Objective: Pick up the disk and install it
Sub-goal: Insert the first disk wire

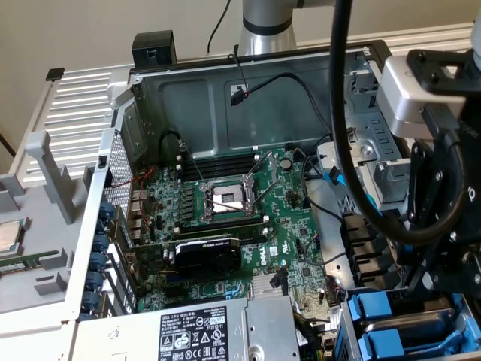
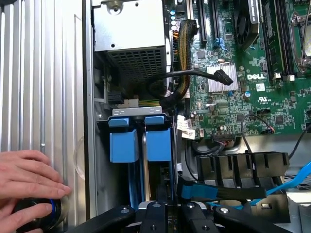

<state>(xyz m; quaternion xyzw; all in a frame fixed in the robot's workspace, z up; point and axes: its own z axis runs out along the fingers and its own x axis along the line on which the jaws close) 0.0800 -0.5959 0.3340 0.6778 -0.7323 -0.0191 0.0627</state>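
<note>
Bearing on the disk (image 2: pixel 158 145), upright in the bay at the case's edge beside the other carrier (image 2: pixel 122 145), with gripper (image 2: pixel 167 213) fingers clenched close, and liable to jam it askew or snag the blue cable (image 2: pixel 204 191) if pushed off-line.

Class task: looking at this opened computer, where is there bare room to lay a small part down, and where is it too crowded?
Free: the ribbed silver case panel beside the person's hand, and the bare grey metal wall behind the green motherboard. Crowded: the motherboard itself, and the drive bay with two blue plastic carriers, where the black pincer hangs.
</note>
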